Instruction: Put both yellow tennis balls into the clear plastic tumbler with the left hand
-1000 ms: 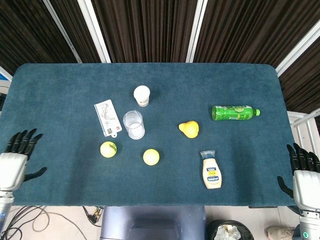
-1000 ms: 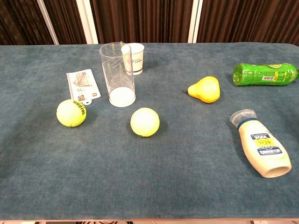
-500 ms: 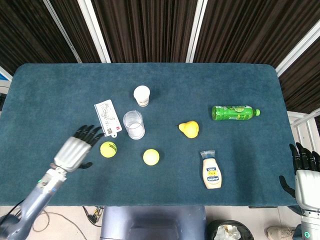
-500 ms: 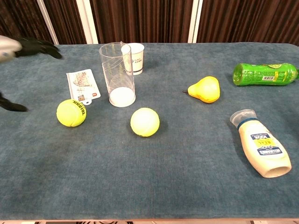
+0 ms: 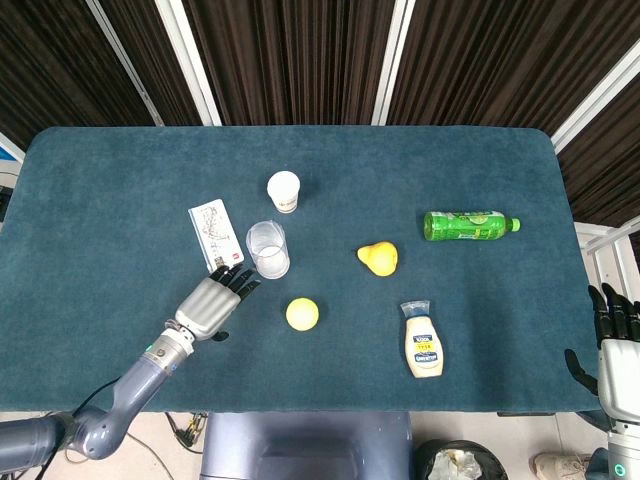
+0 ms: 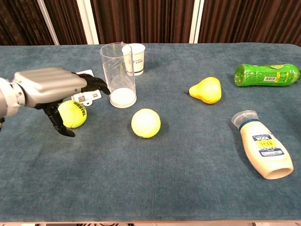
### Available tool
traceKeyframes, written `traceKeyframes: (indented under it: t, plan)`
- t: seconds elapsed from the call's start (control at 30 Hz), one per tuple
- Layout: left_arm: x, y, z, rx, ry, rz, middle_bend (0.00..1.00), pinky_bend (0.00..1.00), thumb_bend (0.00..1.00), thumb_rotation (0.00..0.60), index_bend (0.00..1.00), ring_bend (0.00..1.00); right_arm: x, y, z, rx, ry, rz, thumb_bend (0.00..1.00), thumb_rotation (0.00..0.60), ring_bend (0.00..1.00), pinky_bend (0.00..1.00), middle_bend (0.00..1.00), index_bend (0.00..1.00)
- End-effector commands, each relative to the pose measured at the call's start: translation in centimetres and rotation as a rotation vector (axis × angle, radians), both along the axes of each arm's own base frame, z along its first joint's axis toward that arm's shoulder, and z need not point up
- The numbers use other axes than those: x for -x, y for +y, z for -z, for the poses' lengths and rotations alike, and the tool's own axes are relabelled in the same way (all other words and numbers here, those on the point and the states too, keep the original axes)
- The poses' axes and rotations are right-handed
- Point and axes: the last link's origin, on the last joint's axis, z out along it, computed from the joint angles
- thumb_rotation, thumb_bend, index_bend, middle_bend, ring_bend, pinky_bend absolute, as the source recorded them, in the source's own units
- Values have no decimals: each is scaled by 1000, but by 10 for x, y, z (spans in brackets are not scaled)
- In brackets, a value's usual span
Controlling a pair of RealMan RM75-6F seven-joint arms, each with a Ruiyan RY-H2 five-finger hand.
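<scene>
While the two yellow balls lie on the blue worktop (image 5: 100, 200), the left hand (image 5: 210, 305) has come over the left tennis ball (image 6: 73, 114). A second ago this hand sat at the left edge of the worktop, and half a second ago it was just left of the ball. Now it covers the ball in the head view, at lower left of the middle. In the chest view its fingers (image 6: 96, 84) are spread wide above the ball and the thumb hangs down on the ball's left side. I cannot tell if it touches the ball. Black letters show on that ball.

The second tennis ball (image 5: 302, 314) has not moved. It lies near the middle of the frame, below and right of the clear tumbler (image 5: 268, 249), which stands upright and empty.

A white card (image 5: 213, 232) lies left of the tumbler, and a white paper cup (image 5: 283, 190) stands behind it. A pear (image 5: 378, 258), a green bottle (image 5: 468, 225) and a white squeeze bottle (image 5: 423, 340) lie on the right half. Their labels cannot be read.

The right hand (image 5: 610, 340) stays at the lower right edge, fingers apart, holding nothing.
</scene>
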Motion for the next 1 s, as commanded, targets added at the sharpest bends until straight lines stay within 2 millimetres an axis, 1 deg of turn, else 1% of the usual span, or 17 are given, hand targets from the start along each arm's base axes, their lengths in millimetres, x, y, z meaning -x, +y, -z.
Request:
traceKeyframes:
  t: [0.03,0.13,0.3,0.47,0.63,0.73,0.83,0.9,1.0]
  plan:
    - [2,2,7,-4,25,1,64,182,0,600,122,46,0,0,-1,3,-1,-1,340,600,122,112,75,54]
    - [6,4,9,-16,43,-4,87,211,0,600,126,74,0,0,-1,5,-2,-1,339,600,122,112,75,54]
    - [13,10,13,-46,79,0,108,214,10,600,160,76,1,0,0,0,-1,3,339,600,122,112,75,55]
    - [19,13,16,-43,102,-8,152,226,53,600,184,111,1,-1,1,0,2,4,340,600,122,112,75,55]
    - [26,16,16,-63,144,2,210,277,83,600,222,165,1,-1,1,-1,2,6,340,600,122,112,75,55]
    - [25,17,17,-73,149,20,275,360,147,600,270,237,2,-1,2,-3,2,8,339,600,122,112,75,57]
    - [23,18,17,-90,132,44,354,448,232,600,324,310,2,-1,2,-5,1,11,339,600,122,112,75,58]
    - [24,19,17,-101,135,61,411,503,307,600,364,360,2,-1,1,-3,1,12,339,600,122,112,75,58]
    - [24,19,13,-99,127,70,455,552,371,600,407,413,2,-1,0,1,-2,10,339,600,122,112,75,58]
